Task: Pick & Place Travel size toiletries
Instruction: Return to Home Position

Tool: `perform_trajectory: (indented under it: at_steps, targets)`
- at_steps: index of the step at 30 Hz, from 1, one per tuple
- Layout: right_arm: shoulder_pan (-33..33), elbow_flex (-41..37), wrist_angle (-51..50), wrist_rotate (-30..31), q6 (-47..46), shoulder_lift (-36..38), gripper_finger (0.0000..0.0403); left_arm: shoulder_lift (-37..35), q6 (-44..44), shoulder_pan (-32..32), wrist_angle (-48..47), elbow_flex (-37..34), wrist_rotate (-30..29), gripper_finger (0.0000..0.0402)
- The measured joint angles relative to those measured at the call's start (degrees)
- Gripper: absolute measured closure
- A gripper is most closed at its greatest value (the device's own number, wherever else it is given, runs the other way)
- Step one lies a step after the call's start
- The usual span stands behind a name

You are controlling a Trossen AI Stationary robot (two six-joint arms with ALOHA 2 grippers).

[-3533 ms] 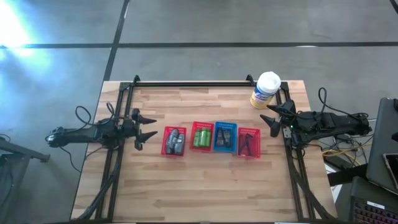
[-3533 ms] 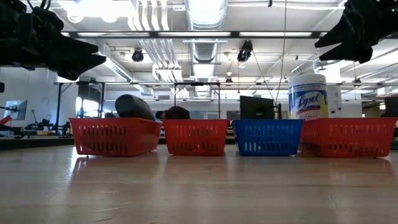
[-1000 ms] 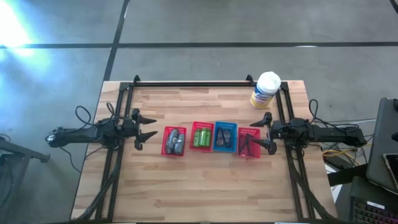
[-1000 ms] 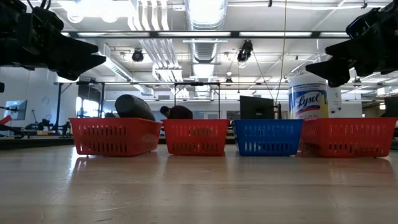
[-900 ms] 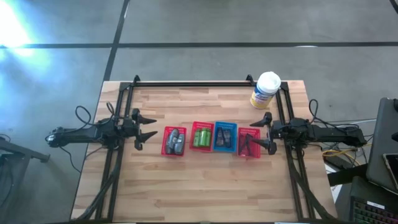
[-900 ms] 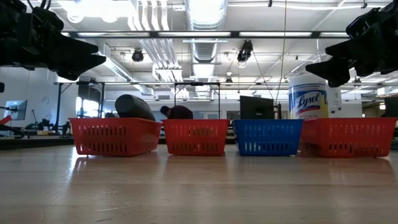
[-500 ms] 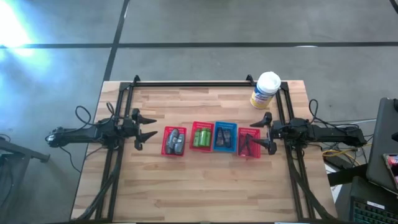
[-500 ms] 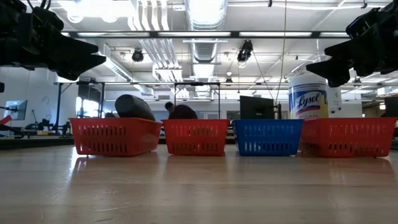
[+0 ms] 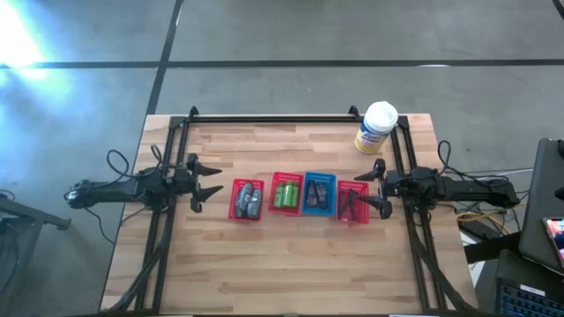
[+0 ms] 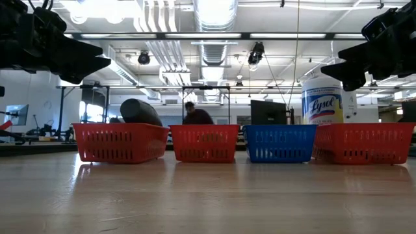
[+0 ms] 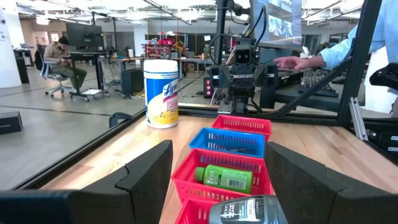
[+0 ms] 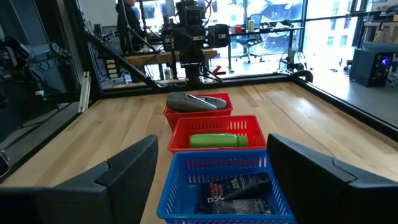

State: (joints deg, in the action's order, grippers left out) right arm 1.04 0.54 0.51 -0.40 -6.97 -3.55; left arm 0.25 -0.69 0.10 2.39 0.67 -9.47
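Toiletries sorted in row of 4 mesh plastic baskets mid wooden table (image 9: 282,264): grey-silver oval deodorant tubes (image 9: 248,201) in leftmost red basket (image 9: 248,218), bright green shampoo bottles (image 9: 286,195) in 2nd red basket (image 9: 286,211), black printed tubes (image 9: 319,192) in blue basket (image 9: 319,212), slim black pieces (image 9: 350,207) in rightmost red basket (image 9: 352,221). Left gripper (image 9: 219,179) near leftmost basket, jaws wide apart, empty. Right gripper (image 9: 376,189) just beside rightmost basket, jaws wide apart, empty. White-lidded yellow wipes canister (image 9: 376,129) at far right corner.
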Motion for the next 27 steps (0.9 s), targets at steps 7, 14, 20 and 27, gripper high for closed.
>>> perform_trajectory:
  at_steps: [7,14,20,27]
  targets:
    - [0.00,0.00,0.01,0.00,-0.06,0.00,0.0124,-0.01,0.02,0.00,0.00,0.00,0.00,0.0142]
    - [0.00,0.00,0.02,0.00,0.03,0.00,0.0143,0.00,0.01,-0.02,0.00,0.00,0.00,0.0142]
    - [0.00,0.00,0.01,0.01,-0.04,0.01,0.0160,0.00,0.00,0.00,0.00,0.00,0.00,0.0142]
    - [0.00,0.00,0.02,0.02,0.00,0.00,0.0174,0.00,0.02,-0.02,0.00,0.00,0.00,0.0142]
